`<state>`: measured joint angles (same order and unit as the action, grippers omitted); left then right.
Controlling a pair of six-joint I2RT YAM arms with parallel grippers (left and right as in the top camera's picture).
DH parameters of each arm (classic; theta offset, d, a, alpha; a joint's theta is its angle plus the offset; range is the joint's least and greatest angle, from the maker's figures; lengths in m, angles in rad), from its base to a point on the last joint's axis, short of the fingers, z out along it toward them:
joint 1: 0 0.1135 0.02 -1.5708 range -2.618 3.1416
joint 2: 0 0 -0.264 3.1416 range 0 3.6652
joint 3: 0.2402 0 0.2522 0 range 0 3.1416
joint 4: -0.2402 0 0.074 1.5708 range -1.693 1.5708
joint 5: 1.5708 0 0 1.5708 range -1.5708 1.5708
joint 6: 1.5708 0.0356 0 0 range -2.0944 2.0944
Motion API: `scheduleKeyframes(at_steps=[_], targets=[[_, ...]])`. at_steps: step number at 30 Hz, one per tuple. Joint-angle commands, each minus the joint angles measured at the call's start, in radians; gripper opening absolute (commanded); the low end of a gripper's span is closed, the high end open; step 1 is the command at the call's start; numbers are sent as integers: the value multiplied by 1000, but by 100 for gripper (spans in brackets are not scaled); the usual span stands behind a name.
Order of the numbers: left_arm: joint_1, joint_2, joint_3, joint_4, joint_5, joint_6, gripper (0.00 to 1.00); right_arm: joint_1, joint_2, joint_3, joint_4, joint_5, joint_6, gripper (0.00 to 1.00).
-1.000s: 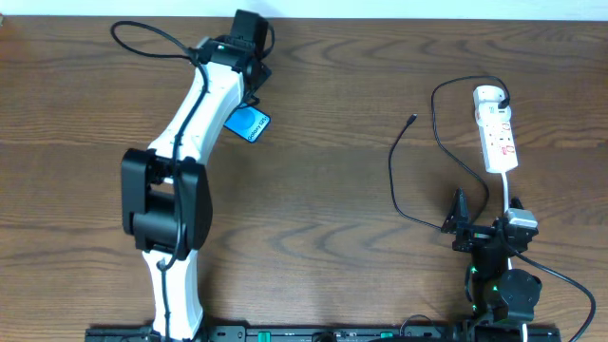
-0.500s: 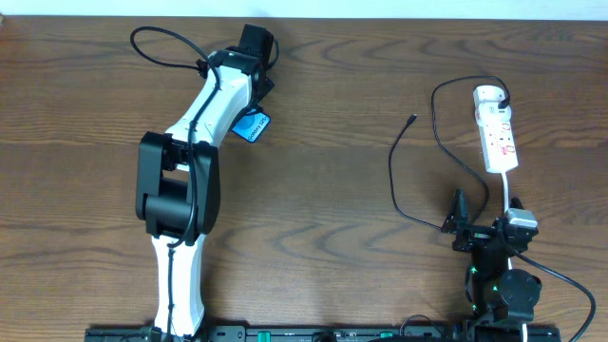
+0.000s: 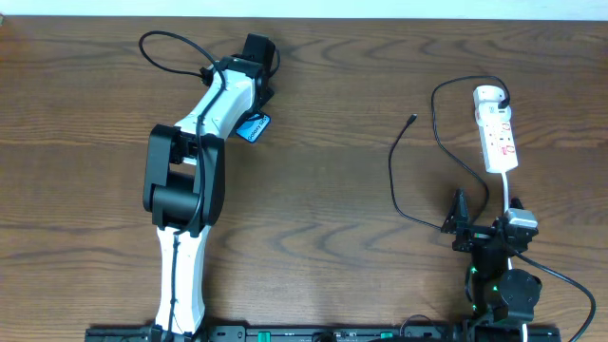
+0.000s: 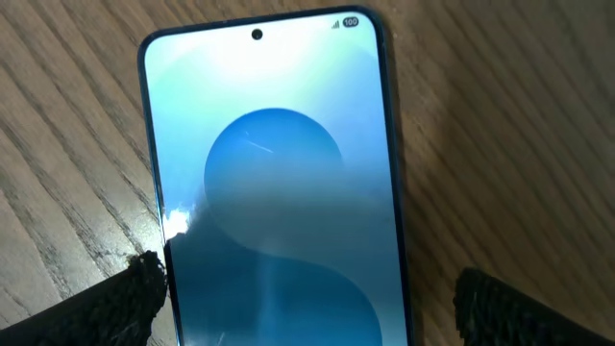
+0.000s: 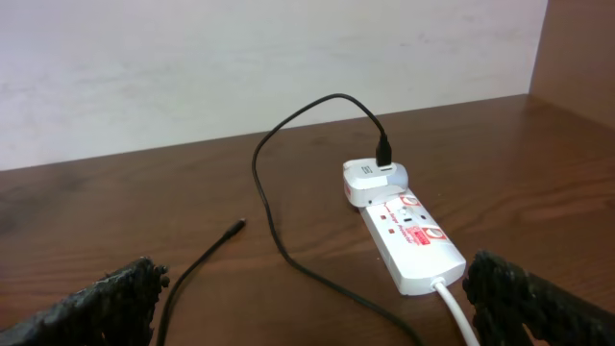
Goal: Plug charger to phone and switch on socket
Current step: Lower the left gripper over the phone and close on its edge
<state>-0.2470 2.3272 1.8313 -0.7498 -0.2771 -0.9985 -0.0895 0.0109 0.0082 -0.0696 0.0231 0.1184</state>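
The phone (image 4: 279, 192) lies flat on the wooden table with its blue screen lit and facing up. My left gripper (image 4: 307, 308) hangs open just above it, one fingertip at each long edge, not touching it. In the overhead view only a corner of the phone (image 3: 255, 128) shows beside the left arm (image 3: 226, 90). The socket (image 5: 413, 235), a white strip, lies at the right. The charger (image 5: 279, 216) runs from a white adapter (image 5: 373, 179) at its far end in a loop to its loose plug tip (image 5: 235, 227). My right gripper (image 5: 317, 298) is open and empty, short of the socket and the cable.
The socket's white cord (image 5: 456, 312) runs back towards the right arm. A pale wall (image 5: 240, 67) stands behind the table's far edge. In the overhead view, bare wood (image 3: 332, 171) lies between the phone and the charger's plug tip (image 3: 412, 119).
The left arm's elbow has swung to the right and the arm now covers more of the phone. The right arm, the charger and the socket have not moved.
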Motion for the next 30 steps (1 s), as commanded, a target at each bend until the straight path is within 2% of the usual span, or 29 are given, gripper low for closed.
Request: scheduleKeyframes(at_steps=[1, 15, 17, 23, 30], targets=[[6, 9, -13, 5, -32, -11, 98, -3, -5, -3, -2, 4, 4, 99], [5, 56, -22, -40, -19, -28, 98, -3, -5, -3, -2, 4, 4, 99], [5, 56, -22, -53, -19, -28, 87, -3, -5, -3, -2, 4, 4, 99], [5, 56, -22, -89, 43, -4, 73, -3, -5, -3, -2, 4, 4, 99], [5, 56, -22, -168, 73, 50, 72, -3, -5, -3, -2, 4, 4, 99]])
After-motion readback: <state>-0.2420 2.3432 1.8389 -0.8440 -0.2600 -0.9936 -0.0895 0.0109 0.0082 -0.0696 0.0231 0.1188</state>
